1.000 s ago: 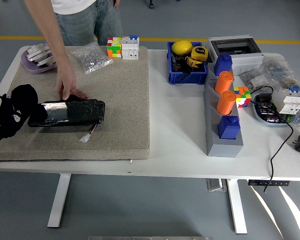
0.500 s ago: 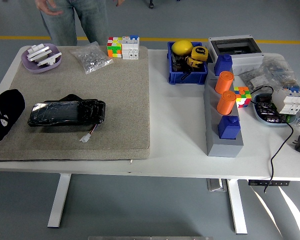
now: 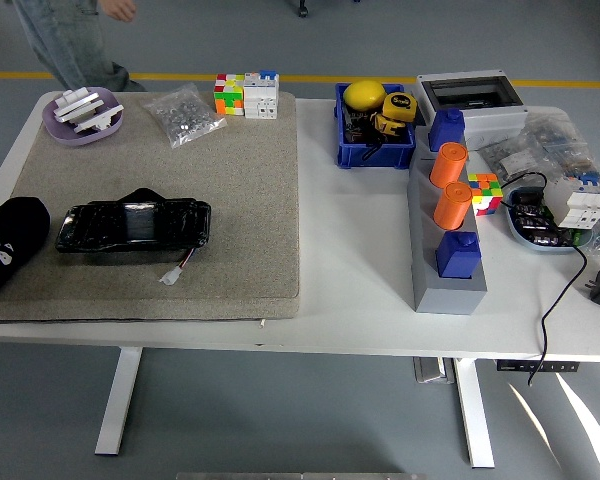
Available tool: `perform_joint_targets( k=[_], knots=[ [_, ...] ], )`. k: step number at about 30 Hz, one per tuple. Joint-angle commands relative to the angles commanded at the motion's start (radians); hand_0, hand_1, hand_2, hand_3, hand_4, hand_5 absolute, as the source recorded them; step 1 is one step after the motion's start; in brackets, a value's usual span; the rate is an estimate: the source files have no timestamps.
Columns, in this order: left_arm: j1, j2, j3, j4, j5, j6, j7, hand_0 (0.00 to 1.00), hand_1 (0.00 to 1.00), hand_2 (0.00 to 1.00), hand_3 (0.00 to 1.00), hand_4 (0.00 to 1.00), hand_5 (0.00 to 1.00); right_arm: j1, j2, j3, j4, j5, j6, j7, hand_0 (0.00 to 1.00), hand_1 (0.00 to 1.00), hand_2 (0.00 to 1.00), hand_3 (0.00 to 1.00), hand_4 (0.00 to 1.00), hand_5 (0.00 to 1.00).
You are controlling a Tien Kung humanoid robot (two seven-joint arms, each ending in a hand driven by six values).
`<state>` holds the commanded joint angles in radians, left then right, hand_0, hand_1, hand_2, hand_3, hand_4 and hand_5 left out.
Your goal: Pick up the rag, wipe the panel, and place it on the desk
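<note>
A black glossy panel (image 3: 132, 225) lies flat on the beige mat (image 3: 230, 200), at its left part, with a small white connector on red wires (image 3: 176, 271) at its near edge. A black mass (image 3: 10, 240) sits at the table's left edge, just left of the panel and about touching its end. It is my left hand, and I cannot tell it apart from a dark rag there. The right arm is not in view.
A person's jeans-clad legs (image 3: 65, 40) and hand (image 3: 120, 8) are at the top left, away from the table. A purple dish (image 3: 80, 112), a bag of parts (image 3: 183, 113), cubes (image 3: 245, 94), a blue bin (image 3: 374, 128) and a grey rack with orange cylinders (image 3: 448, 230) stand around.
The person's hand let go of the panel's far edge and the person stepped back to the left. The black mass at the left edge drew back leftward off the panel's end.
</note>
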<state>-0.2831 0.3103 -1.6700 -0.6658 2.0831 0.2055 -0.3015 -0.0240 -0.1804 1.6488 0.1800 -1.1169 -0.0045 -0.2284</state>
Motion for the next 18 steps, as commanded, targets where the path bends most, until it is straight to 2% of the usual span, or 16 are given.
perform_joint_targets(
  k=[5, 6, 11, 12, 17, 18],
  knots=[
    [0.002, -0.002, -0.004, -0.009, -0.003, -0.017, 0.013, 0.731, 0.811, 0.795, 0.714, 0.896, 0.054, 0.001, 0.001, 0.001, 0.0, 0.001, 0.001, 0.0, 0.795, 0.637, 0.692, 0.644, 0.998, 0.558],
    [0.003, -0.002, -0.005, -0.016, -0.002, -0.032, 0.029, 0.79, 0.851, 0.853, 0.836, 0.976, 0.15, 0.001, 0.001, 0.001, 0.0, 0.001, 0.001, 0.0, 0.795, 0.636, 0.692, 0.644, 0.998, 0.557],
    [0.003, -0.001, -0.012, -0.039, 0.011, -0.064, 0.068, 0.79, 0.851, 0.853, 0.836, 0.976, 0.15, 0.004, 0.002, 0.01, 0.0, -0.002, 0.0, 0.001, 0.795, 0.636, 0.692, 0.644, 0.998, 0.557],
    [0.004, -0.001, -0.018, -0.046, 0.013, -0.065, 0.071, 0.821, 0.885, 0.89, 0.875, 0.998, 0.211, 0.005, 0.003, 0.013, 0.0, -0.003, 0.0, 0.002, 0.795, 0.634, 0.691, 0.644, 0.998, 0.556],
    [0.01, 0.003, -0.033, -0.075, 0.021, -0.077, 0.085, 0.821, 0.885, 0.89, 0.875, 0.998, 0.211, 0.005, 0.004, 0.015, 0.0, -0.006, 0.001, 0.004, 0.795, 0.634, 0.691, 0.644, 0.998, 0.556],
    [0.013, 0.004, -0.034, -0.082, 0.019, -0.082, 0.087, 0.847, 0.899, 0.902, 0.891, 0.998, 0.291, 0.006, 0.004, 0.015, 0.0, -0.007, 0.001, 0.004, 0.795, 0.634, 0.691, 0.643, 0.998, 0.556]
  ],
)
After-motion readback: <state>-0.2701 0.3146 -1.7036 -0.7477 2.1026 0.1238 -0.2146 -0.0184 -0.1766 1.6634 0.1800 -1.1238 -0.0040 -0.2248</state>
